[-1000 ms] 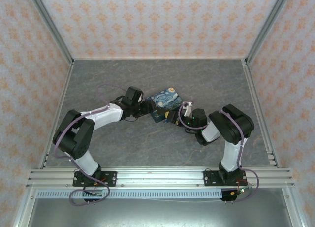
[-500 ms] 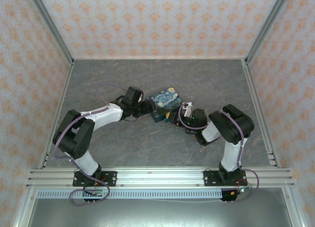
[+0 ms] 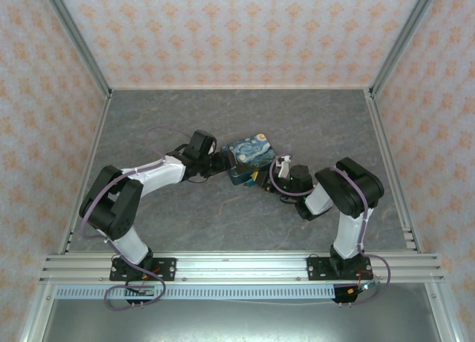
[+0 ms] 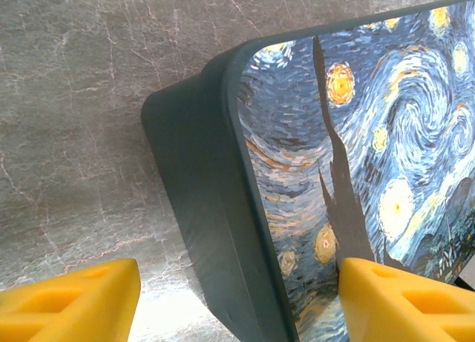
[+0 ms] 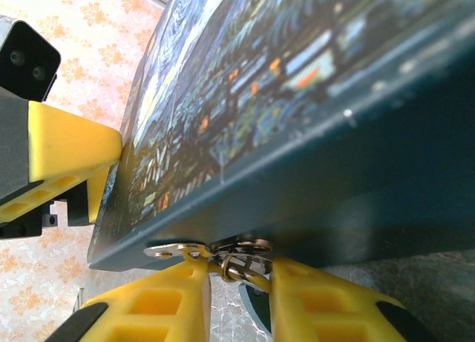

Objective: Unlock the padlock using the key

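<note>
the padlock [image 5: 254, 306] hangs under the metal clasp [image 5: 174, 249] on the front edge of the painted box [image 4: 215, 208], straight ahead of the right gripper [image 5: 239, 283] and down in the gap between its yellow fingers. those fingers sit close on either side of it; whether they pinch it, or a key, i cannot tell. the left gripper [image 4: 239, 283] is at the box's left end, spread wide across a corner, one finger against the lid. to my eye the lock is the right arm's job, and the left only steadies.
</note>
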